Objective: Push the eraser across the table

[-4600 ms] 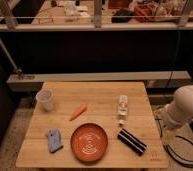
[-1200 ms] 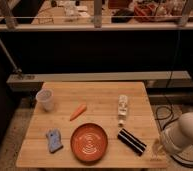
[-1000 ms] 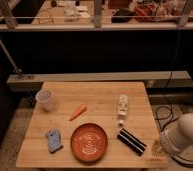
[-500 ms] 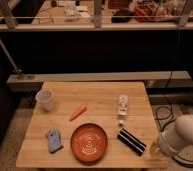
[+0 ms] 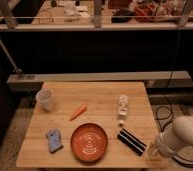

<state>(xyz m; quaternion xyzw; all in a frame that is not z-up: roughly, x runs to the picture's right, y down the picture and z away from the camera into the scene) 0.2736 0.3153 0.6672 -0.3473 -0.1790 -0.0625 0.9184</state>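
The eraser (image 5: 131,141), a black oblong block with pale stripes, lies at an angle on the front right part of the light wooden table (image 5: 97,97), just right of an orange plate. My white arm (image 5: 186,136) reaches in low at the lower right. My gripper (image 5: 153,148) is at its end by the table's front right corner, just right of the eraser. I cannot tell whether it touches the eraser.
An orange plate (image 5: 90,142) sits at front centre. A blue sponge piece (image 5: 54,140) lies front left, a carrot (image 5: 78,112) at centre, a pale cup (image 5: 45,99) at the left, and a white tube-like bottle (image 5: 122,108) right of centre. Cables lie on the floor at the right.
My arm has come down and forward from the table's right side to its front right corner, closer to the eraser. The things on the table have not moved.
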